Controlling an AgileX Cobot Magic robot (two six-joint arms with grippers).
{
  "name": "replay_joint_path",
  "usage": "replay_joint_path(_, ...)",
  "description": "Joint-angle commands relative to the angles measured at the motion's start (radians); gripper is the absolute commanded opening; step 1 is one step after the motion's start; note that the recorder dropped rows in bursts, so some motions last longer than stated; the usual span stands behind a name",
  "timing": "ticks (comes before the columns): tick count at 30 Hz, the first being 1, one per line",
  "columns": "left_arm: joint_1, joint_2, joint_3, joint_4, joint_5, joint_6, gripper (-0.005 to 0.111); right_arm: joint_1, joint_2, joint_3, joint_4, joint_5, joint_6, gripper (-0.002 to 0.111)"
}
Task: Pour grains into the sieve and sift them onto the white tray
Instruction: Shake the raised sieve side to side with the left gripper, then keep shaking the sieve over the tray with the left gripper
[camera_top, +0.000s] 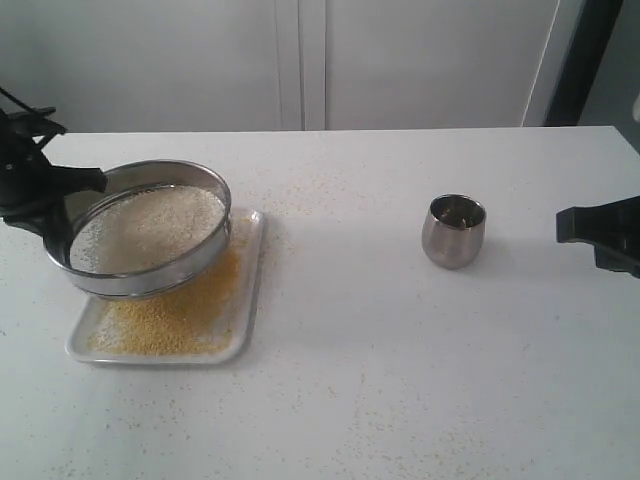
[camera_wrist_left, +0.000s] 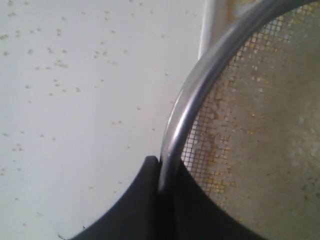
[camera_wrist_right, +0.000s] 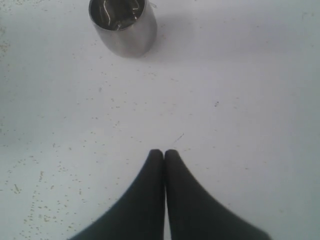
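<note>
One sieve (camera_top: 160, 282) is hanging tilted, open face up, over the single white tray (camera_top: 252, 262) at frame left. Whitish grains (camera_top: 150, 228) are lying on its mesh, golden ones on the tray. The left hand (camera_top: 50, 195) is clamping its rim. The right hand (camera_top: 600, 232) is pinched closed and empty beside one upright steel cup (camera_top: 453, 232).

Sieve (camera_top: 148, 228) over white tray (camera_top: 244, 300), cup (camera_top: 453, 232) far right.

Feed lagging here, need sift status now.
Left gripper shut on sieve rim, sieve over tray. White grains in sieve, yellow grains on tray. Right gripper shut, empty. Cup stands apart, not in the way.
</note>
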Motion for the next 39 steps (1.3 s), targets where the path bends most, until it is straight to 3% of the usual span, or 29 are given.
replay_joint_path(1, -0.085, -0.020, -0.006, -0.101, -0.008, 0.229, 0.000, -0.004, -0.002, 0.005, -0.004, -0.008, 0.005, 0.000)
replay_joint_path(4, -0.040, -0.022, -0.015, 0.173, -0.035, -0.052, 0.000, -0.004, -0.002, 0.005, -0.004, -0.010, 0.005, 0.000)
replay_joint_path(6, 0.007, -0.022, -0.018, 0.175, 0.004, -0.197, 0.000, -0.004, -0.002, 0.005, -0.004, -0.010, 0.005, 0.000)
replay_joint_path(8, 0.006, -0.022, -0.006, 0.010, 0.012, -0.112, 0.000, -0.004, -0.002, 0.005, -0.004, -0.010, 0.005, 0.000)
replay_joint_path(10, -0.058, -0.020, 0.012, -0.181, -0.018, 0.098, 0.000, -0.004, -0.002, 0.005, -0.004, -0.014, 0.005, 0.000)
replay_joint_path(11, -0.088, -0.020, 0.014, -0.207, -0.030, 0.155, 0.000, -0.004, -0.002, 0.005, -0.004, -0.014, 0.005, 0.000)
replay_joint_path(12, -0.114, -0.020, 0.014, -0.176, -0.050, 0.182, 0.000, -0.004, -0.002, 0.005, -0.004, -0.017, 0.005, 0.000)
replay_joint_path(14, -0.136, -0.023, 0.009, 0.018, -0.069, 0.052, 0.000, -0.004, -0.002, 0.005, -0.004, -0.017, 0.005, 0.000)
replay_joint_path(17, -0.072, -0.023, -0.024, 0.309, 0.016, -0.256, 0.000, -0.004, -0.002, 0.005, -0.004, -0.020, 0.005, 0.000)
replay_joint_path(19, -0.008, -0.023, -0.030, 0.254, 0.050, -0.341, 0.000, -0.004, -0.002, 0.005, -0.004, -0.020, 0.005, 0.000)
replay_joint_path(21, -0.008, -0.016, -0.016, 0.048, 0.014, -0.214, 0.000, -0.004, -0.002, 0.005, -0.004, -0.020, 0.005, 0.000)
replay_joint_path(23, -0.053, -0.005, 0.001, -0.176, -0.037, 0.013, 0.000, -0.004, -0.002, 0.005, -0.004, -0.020, 0.005, 0.000)
replay_joint_path(24, -0.082, -0.001, 0.001, -0.208, -0.043, 0.071, 0.000, -0.004, -0.002, 0.005, -0.004, -0.020, 0.005, 0.000)
replay_joint_path(27, -0.102, 0.001, -0.017, -0.057, -0.013, -0.010, 0.000, -0.004, -0.002, 0.005, -0.004, -0.020, 0.005, 0.000)
replay_joint_path(29, -0.056, -0.003, -0.043, 0.079, 0.061, -0.127, 0.000, -0.004, -0.002, 0.005, -0.004, -0.020, 0.005, 0.000)
replay_joint_path(32, 0.012, -0.008, -0.033, 0.044, 0.076, -0.158, 0.000, -0.004, -0.002, 0.005, -0.004, -0.020, 0.005, 0.000)
replay_joint_path(34, -0.022, -0.002, 0.013, -0.147, -0.001, -0.030, 0.000, -0.004, -0.002, 0.005, -0.004, -0.022, 0.005, 0.000)
replay_joint_path(35, -0.042, 0.001, 0.019, -0.172, -0.007, 0.028, 0.000, -0.004, -0.002, 0.005, -0.004, -0.022, 0.005, 0.000)
replay_joint_path(36, -0.084, 0.002, 0.019, -0.135, -0.007, 0.069, 0.000, -0.004, -0.002, 0.005, -0.004, -0.022, 0.005, 0.000)
replay_joint_path(37, -0.084, -0.006, 0.017, -0.106, -0.002, 0.053, 0.000, -0.004, -0.002, 0.005, -0.004, -0.022, 0.005, 0.000)
replay_joint_path(39, -0.018, -0.046, 0.017, 0.068, 0.001, -0.070, 0.000, -0.004, -0.002, 0.005, -0.004, -0.022, 0.005, 0.000)
